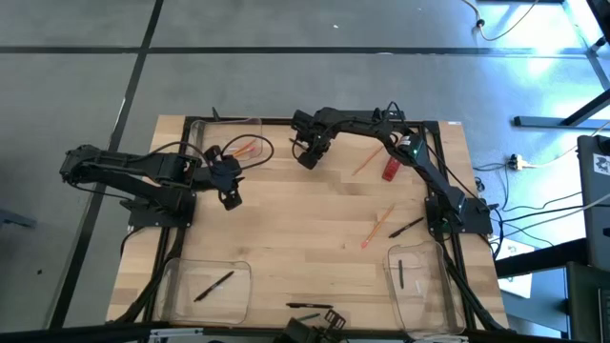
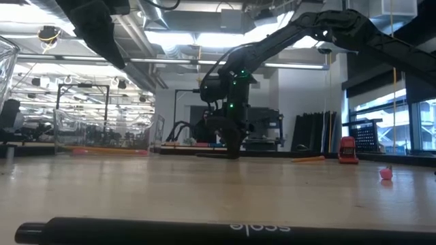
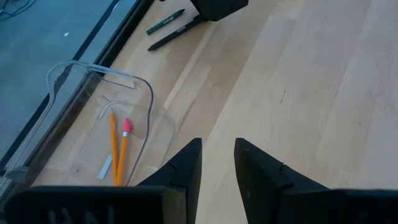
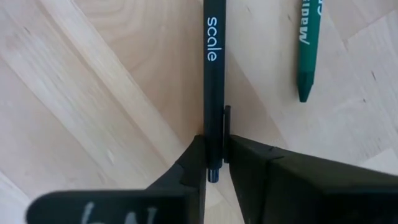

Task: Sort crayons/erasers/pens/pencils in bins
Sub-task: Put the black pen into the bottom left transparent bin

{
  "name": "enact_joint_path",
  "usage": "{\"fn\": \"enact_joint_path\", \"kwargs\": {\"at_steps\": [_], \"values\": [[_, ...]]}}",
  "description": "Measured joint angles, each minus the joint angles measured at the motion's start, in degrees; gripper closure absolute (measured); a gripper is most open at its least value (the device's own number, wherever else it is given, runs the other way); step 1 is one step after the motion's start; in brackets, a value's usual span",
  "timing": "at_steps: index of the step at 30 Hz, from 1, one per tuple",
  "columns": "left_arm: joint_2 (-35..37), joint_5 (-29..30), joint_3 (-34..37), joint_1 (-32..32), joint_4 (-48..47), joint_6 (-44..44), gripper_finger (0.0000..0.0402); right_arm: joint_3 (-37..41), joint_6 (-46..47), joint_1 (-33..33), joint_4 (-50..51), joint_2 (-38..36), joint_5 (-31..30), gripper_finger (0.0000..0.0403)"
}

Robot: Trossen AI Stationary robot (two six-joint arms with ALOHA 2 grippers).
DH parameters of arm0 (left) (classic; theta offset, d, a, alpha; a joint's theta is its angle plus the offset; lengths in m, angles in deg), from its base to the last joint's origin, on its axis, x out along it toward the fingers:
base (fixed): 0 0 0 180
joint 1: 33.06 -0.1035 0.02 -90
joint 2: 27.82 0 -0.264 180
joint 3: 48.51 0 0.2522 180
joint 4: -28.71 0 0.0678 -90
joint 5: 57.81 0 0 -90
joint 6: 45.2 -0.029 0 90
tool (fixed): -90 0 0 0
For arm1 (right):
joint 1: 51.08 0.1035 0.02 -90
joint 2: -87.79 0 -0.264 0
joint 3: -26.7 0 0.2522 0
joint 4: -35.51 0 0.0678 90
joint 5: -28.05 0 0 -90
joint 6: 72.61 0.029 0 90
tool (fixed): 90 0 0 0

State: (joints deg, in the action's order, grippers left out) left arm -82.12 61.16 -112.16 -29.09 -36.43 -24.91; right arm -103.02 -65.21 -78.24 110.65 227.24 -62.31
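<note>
Both arms [image 1: 143,176] are matte black with jointed links and black cables; the right arm [image 1: 400,143] shows green lights. Fingers [image 3: 186,168] are blunt black wedges.

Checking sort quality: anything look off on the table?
Yes, in the high view the pens are split: one pen lies in the lower-left bin, another pen in the lower-right bin, so one type occupies two bins. The right claw grips a third pen.
</note>
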Motion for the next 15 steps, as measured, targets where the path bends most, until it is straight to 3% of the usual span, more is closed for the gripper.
{"fn": "enact_joint_path", "kwargs": {"at_steps": [7,15], "values": [[0.0,0.0,0.0,0.0,-0.17,0.0,0.0314,-0.46,1.12,0.0,1.15,-0.53,0.02,0.0349],[0.0,0.0,0.0,0.0,-0.19,0.02,0.0314,-6.61,1.0,0.67,4.91,-0.27,-0.15,0.0349]]}}
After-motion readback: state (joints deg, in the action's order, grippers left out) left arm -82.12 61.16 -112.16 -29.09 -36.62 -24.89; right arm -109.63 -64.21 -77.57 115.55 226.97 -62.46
